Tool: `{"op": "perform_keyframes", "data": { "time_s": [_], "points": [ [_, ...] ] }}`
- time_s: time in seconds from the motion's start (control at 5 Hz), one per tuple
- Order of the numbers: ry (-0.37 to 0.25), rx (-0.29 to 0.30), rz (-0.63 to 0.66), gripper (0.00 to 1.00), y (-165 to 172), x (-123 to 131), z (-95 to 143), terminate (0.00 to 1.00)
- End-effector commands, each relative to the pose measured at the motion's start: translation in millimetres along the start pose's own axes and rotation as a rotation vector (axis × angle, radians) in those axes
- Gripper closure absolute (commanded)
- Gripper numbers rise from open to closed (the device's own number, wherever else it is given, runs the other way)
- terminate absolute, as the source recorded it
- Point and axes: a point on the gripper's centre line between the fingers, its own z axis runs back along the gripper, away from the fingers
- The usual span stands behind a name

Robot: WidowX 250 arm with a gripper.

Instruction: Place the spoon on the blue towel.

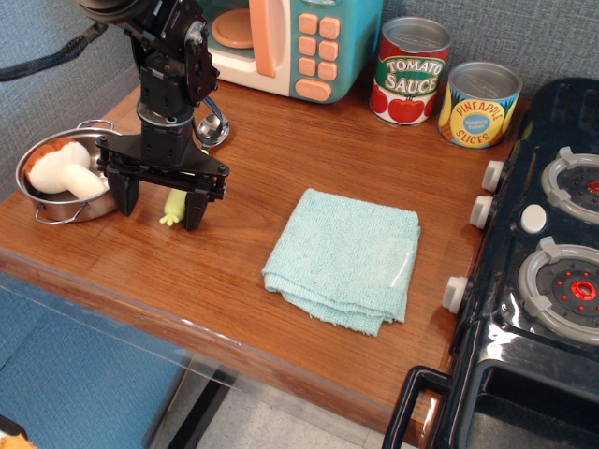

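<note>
Not grabbed yet: gripper (161, 200) jaws spread wide, straddling the spoon (175, 202) lying on the surface beside the pot (42, 203), blue towel (344, 258) well apart and bare; grasp, carry, drop remain.

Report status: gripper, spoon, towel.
Gripper open, straddling the spoon handle, nothing held. Spoon on the table beside the pot. Towel bare, path to it unobstructed.
</note>
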Motion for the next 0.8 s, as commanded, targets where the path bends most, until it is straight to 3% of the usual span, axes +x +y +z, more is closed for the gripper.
{"op": "perform_keyframes", "data": {
  "time_s": [0.0, 0.4, 0.6],
  "points": [
    [-0.039, -0.008, 0.059, 1.00, 6.2, -2.9, -2.7, 0.00],
    [-0.079, -0.027, 0.040, 1.00, 0.8, -1.0, 6.0, 0.00],
    [-0.152, -0.095, -0.032, 1.00, -17.4, 0.0, 31.6, 0.00]
  ]
}}
